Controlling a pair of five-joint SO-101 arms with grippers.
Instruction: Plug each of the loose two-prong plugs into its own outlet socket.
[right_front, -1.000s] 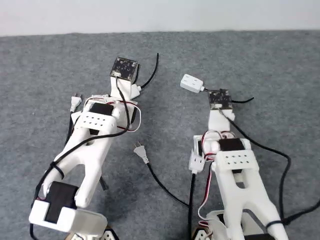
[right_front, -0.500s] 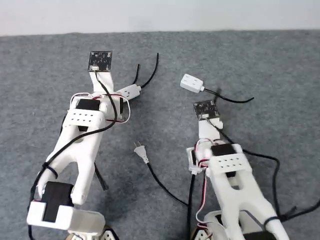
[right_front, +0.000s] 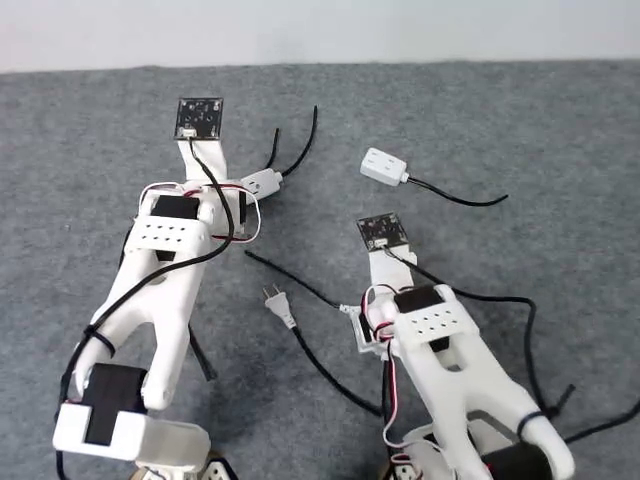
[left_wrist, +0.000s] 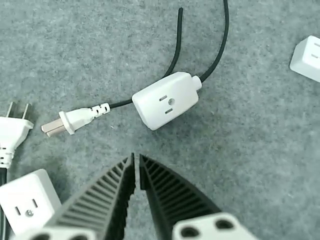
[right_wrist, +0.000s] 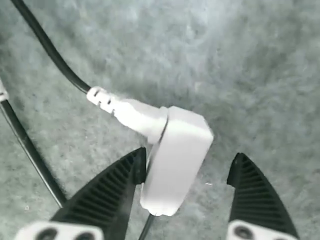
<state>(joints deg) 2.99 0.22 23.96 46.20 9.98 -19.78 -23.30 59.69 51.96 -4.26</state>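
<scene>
Grey carpet (right_front: 560, 120); left hand (left_wrist: 136, 159) closed, empty; right hand (right_wrist: 190, 157) spread around plugged socket (right_wrist: 177, 147).

Surface: we see a bench (right_front: 560, 130) covered in grey, felt-like cloth.
Sockets: we count one white far socket (right_front: 382, 166) lying alone, one by the left gripper, one under the left arm, and a near socket (right_front: 262, 183) with black cords (right_front: 300, 150).
Plug: our loose plug (right_front: 279, 303) lies between the arms.

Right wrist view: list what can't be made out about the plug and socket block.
- Prongs: right wrist view, hidden where plug meets socket block; seating depth unclear.
- Block's cord: right wrist view, runs off the frame edge by the right end effector.
- High view: the right arm covers most of the block.
</scene>
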